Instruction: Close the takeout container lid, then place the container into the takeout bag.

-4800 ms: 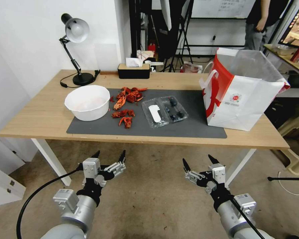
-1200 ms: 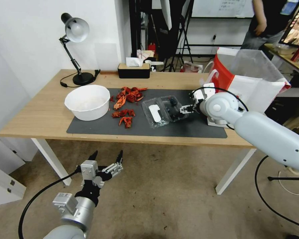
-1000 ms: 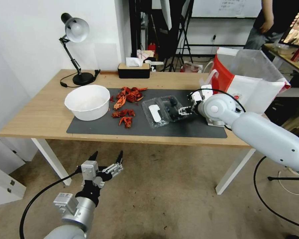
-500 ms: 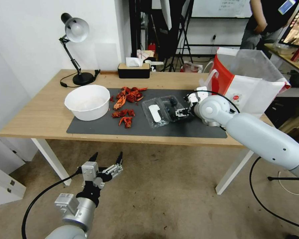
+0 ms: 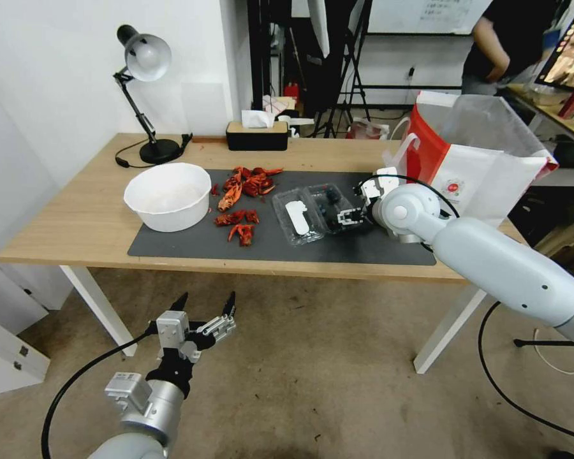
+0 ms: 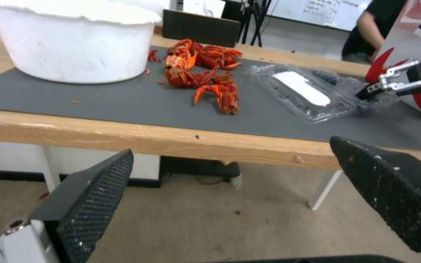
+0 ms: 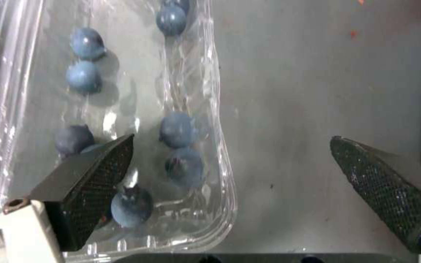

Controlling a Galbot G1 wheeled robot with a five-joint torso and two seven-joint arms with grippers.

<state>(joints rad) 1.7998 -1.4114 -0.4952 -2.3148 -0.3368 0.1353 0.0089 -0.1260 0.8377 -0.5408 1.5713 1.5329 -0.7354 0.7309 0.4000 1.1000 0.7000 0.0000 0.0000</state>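
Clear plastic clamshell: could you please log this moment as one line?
right pincer: open, straddling clear plastic clamshell edge | labelled lid: open flat | left pincer: open, parked low

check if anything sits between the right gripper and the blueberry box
Nothing visible does. The right gripper is open and already at the blueberry box, one finger over its tray and the other outside the rim.

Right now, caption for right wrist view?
Open right end effector straddling the rim of the takeout container with blueberries.
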